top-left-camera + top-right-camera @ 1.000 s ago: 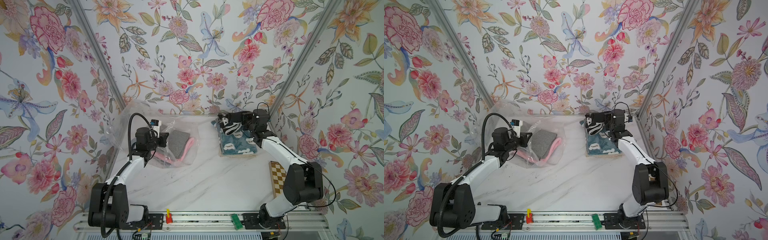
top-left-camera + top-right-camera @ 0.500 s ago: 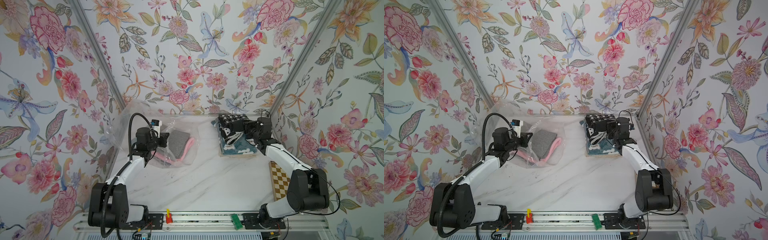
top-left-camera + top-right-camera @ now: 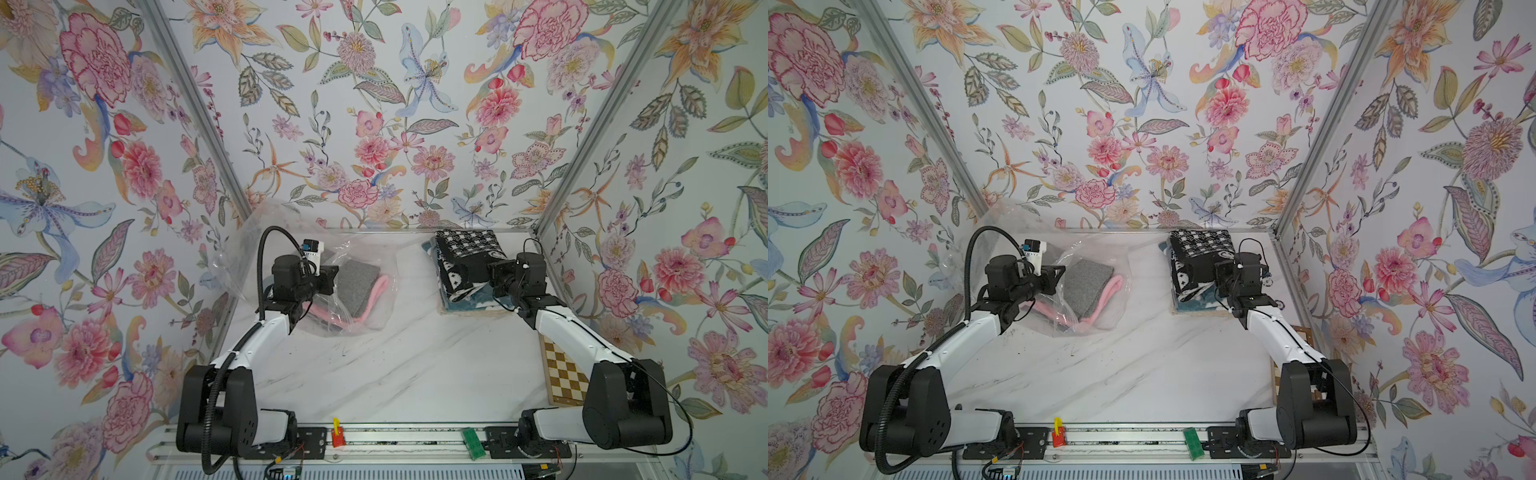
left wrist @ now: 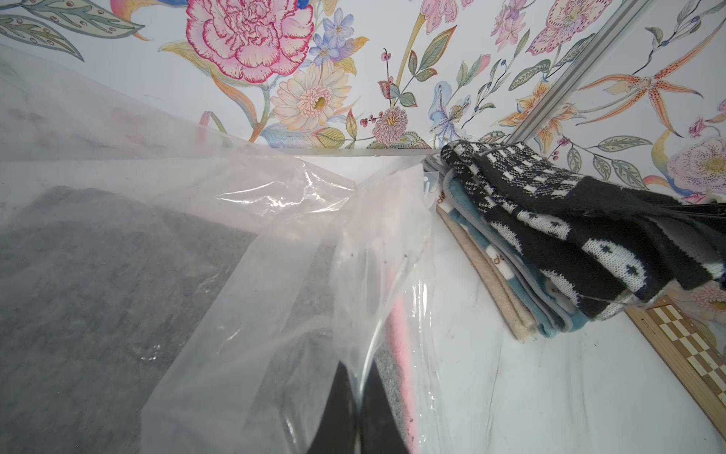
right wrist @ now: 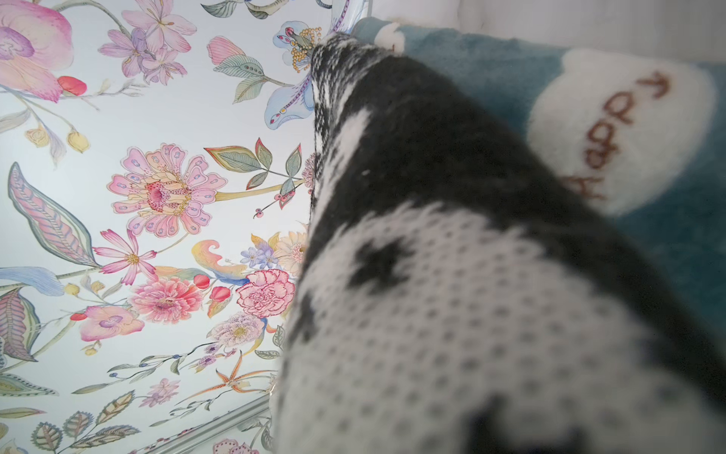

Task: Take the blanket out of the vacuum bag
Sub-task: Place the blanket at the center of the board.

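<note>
Item: teal blanket point(image 5: 668, 243), which you see up close in the right wrist view.
Carrier: white patch point(image 5: 569, 118) on the blanket's fleece.
Text: red-brown stitched lettering point(image 5: 613, 129). You can read "Happ", followed by one more letter too blurred to settle.
Orientation: the word runs slantwise across the patch.
Second sighting: in the left wrist view, the teal layer point(image 4: 491, 243) of the stack on the tabletop point(image 4: 550, 393) carries small red-brown marks point(image 4: 498, 259) on white, too small for you to read.
Top views: you will find no writing there that can be read.
</note>
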Motion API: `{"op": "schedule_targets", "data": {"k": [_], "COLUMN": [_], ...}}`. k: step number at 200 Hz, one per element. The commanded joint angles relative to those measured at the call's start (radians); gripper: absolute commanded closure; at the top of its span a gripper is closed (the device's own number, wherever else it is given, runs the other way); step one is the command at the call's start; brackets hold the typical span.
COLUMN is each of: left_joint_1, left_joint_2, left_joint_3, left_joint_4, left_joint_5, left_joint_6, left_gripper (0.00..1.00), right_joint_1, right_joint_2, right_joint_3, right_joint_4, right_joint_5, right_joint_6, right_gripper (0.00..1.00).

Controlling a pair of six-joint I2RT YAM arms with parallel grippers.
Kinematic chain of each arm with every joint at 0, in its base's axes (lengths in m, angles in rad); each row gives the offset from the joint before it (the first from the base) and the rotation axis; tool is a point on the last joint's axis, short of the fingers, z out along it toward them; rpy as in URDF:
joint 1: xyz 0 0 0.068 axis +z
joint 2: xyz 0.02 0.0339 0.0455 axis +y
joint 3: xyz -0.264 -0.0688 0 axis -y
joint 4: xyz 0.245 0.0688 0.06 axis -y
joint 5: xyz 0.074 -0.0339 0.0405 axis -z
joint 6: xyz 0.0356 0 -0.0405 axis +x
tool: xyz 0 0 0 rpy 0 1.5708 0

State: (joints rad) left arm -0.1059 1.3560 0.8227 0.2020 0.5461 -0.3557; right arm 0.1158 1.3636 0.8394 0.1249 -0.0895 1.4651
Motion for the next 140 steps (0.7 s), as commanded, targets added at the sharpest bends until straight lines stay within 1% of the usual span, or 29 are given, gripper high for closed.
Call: {"op": "schedule_targets", "data": {"k": [1, 30, 50, 77, 96, 119, 140], "left_joint_1": [-0.008, -0.007, -0.008, -0.009, -0.01, -0.009, -0.009], "left_joint_2": [0.009, 0.011, 0.012, 0.012, 0.009, 0.018, 0.026], "left_joint_3": [0.02, 0.02, 0.02, 0.02, 0.018, 0.02, 0.023], "left_joint_4": [-0.014, -0.014, -0.015, -0.016, -0.018, -0.017, -0.016], "left_joint_5": [0.002, 0.003, 0.003, 0.002, -0.003, -0.002, -0.001], "left_joint_6": [0.013, 0.011, 0.011, 0.014, 0.014, 0.014, 0.014], "left_gripper": [0.96, 0.96, 0.96, 0.96, 0.95, 0.95, 0.95], "right_joint_1": [-0.008, -0.016, -0.019, -0.021, -0.022, -0.025, -0.025], "right_joint_2": [-0.042, -0.06, -0.063, -0.077, -0.113, -0.205, -0.295], "right_joint_3": [-0.043, -0.109, -0.138, -0.167, -0.195, -0.204, -0.172], "right_joint_4": [-0.012, -0.013, -0.013, -0.034, -0.07, -0.197, -0.345], "right_joint_5": [-0.001, 0.007, 0.01, 0.007, 0.012, 0.065, 0.131], "right_joint_6": [-0.03, -0.044, -0.068, -0.104, -0.148, -0.249, -0.366], "right_gripper": [0.83, 0.71, 0.56, 0.46, 0.35, 0.2, 0.14]}}
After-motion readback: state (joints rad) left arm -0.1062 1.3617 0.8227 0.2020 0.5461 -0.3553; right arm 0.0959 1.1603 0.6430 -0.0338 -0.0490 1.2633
